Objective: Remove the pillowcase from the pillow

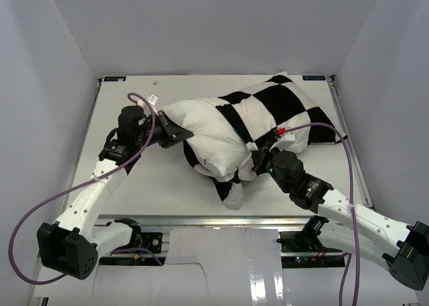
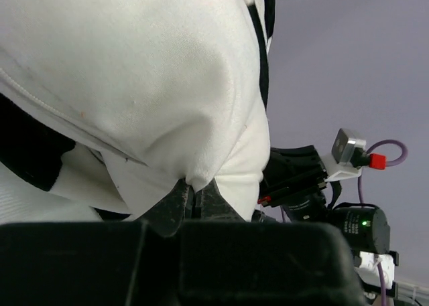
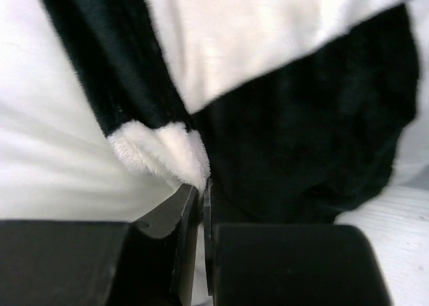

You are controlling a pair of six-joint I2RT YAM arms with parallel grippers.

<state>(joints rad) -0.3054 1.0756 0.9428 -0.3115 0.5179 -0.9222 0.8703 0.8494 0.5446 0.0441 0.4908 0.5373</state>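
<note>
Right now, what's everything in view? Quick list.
pillowcase: one, black-and-white checks, mid-table, covering the pillow's right part
pillow: one, plain white, left end bared
table: one, white, under both
walls: pale grey, on three sides of the table
cables: two, purple, one looping along each arm
arms: two, white and black, bases at the near edge
left gripper: shut on the pillow's white fabric
right gripper: shut on the pillowcase's edge

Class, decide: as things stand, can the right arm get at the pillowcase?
Likely yes: the right claw is shut on an edge of the pillowcase, with nothing between them.
</note>
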